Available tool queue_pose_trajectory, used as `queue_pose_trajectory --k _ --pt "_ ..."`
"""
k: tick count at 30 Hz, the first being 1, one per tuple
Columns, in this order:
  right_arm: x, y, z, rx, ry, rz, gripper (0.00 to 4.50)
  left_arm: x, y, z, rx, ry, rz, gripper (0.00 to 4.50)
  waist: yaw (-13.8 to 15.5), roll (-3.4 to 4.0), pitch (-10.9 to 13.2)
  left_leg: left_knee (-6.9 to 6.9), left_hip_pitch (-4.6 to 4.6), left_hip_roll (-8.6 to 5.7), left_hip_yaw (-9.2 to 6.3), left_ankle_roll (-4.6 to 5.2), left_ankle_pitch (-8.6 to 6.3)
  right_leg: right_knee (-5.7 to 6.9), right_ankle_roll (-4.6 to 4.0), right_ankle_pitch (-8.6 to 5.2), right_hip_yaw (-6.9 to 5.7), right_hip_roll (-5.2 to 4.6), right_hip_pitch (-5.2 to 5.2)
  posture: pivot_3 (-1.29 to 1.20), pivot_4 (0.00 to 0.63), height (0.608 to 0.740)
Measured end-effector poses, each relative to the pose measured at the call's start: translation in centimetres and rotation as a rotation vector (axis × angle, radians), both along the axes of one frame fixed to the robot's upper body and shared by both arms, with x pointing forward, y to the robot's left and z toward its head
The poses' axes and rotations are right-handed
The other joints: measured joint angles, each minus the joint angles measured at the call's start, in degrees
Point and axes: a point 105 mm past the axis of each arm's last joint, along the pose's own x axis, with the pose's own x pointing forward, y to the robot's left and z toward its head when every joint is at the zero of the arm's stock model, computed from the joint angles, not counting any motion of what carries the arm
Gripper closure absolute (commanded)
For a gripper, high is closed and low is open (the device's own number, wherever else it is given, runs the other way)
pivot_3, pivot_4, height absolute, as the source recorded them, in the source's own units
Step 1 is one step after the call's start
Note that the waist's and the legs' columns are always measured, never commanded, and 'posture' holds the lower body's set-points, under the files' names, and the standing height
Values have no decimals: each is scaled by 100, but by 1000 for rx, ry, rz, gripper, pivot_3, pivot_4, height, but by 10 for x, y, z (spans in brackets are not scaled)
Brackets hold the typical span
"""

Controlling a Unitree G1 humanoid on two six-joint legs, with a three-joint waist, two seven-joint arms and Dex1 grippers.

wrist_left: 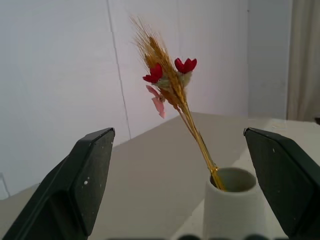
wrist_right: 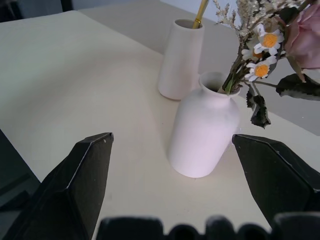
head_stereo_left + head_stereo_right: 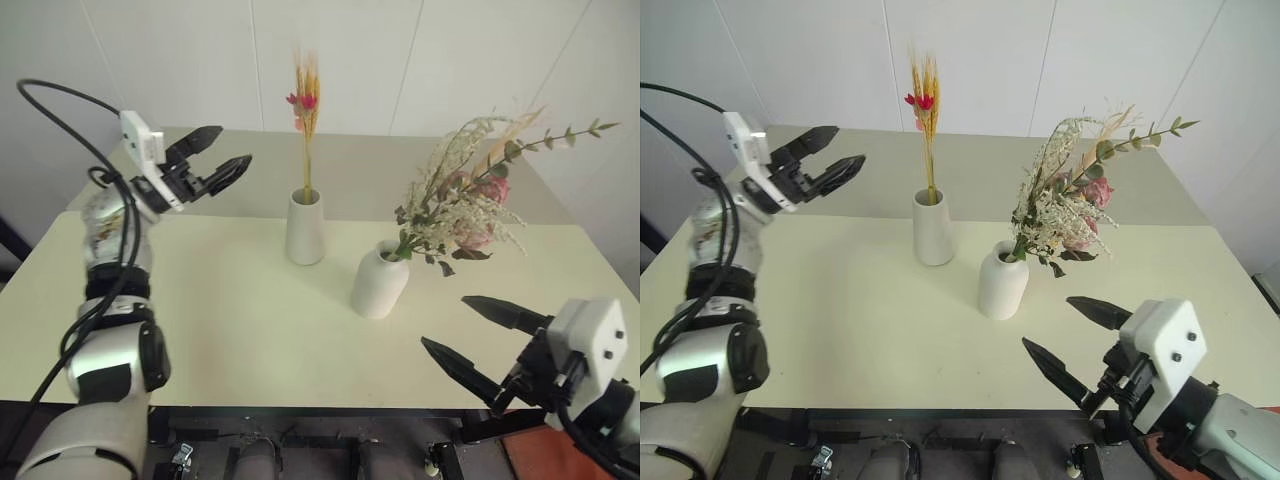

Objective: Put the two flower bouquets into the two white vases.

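The slim bundle of yellow stalks with red-pink buds (image 3: 306,105) stands upright in the taller tapered white vase (image 3: 305,228) at the table's middle. In the shorter rounded vase (image 3: 380,281), just right and nearer, the bushy bunch of pink roses, grasses and leaves (image 3: 470,200) leans to the right. My left gripper (image 3: 218,160) hovers open and empty above the table, left of the tall vase and apart from it. Near the front right edge my right gripper (image 3: 470,335) is open and empty, pointing toward the rounded vase (image 2: 204,131).
Both vases stand on a pale cream table (image 3: 220,320) against a white panelled wall (image 3: 200,60). Black cables loop off my left arm (image 3: 60,100) at the left.
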Motion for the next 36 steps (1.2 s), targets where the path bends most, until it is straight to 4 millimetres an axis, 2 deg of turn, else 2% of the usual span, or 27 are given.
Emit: queue_pose_trajectory --k 3,8,11,15,21,27,36 --pt "-2 -23 2 -45 12 -37 0 -26 15 -3 161 45 -43 7 4 -1 -1 1 -2 2 0 0 0 -1 -2 -1 -1 0 0 0 150 740" --pt "-3 -73 12 -143 26 -112 0 -62 24 18 291 38 -110 7 77 -2 -12 4 6 4 2 -1 -1 -3 -7 -38 -6 -4 5 0 150 740" --pt "-3 -98 23 -169 19 -146 0 -75 25 18 342 52 -138 7 78 7 -21 4 11 5 4 -1 -1 0 -11 -41 -5 -4 7 0 150 740" --pt "-4 -119 26 -193 55 -155 0 -88 27 10 424 90 -160 7 73 9 -22 2 9 9 4 -1 -1 6 -21 -47 -5 -1 0 0 150 740" --pt "-4 -135 32 -241 70 -141 0 -99 28 24 456 47 -135 7 72 12 -24 2 12 8 6 -1 -1 6 -19 -49 -4 -2 1 0 150 740" --pt "10 -132 33 -249 58 -113 0 -101 41 6 448 117 -90 7 37 16 -26 0 13 9 10 -1 -1 8 -19 -49 -2 -2 -2 0 150 740" --pt "18 -125 23 -227 70 -87 0 -101 48 -1 462 155 -62 7 81 16 -26 0 9 8 11 -1 -1 8 -17 -50 -2 -3 -5 0 150 740"
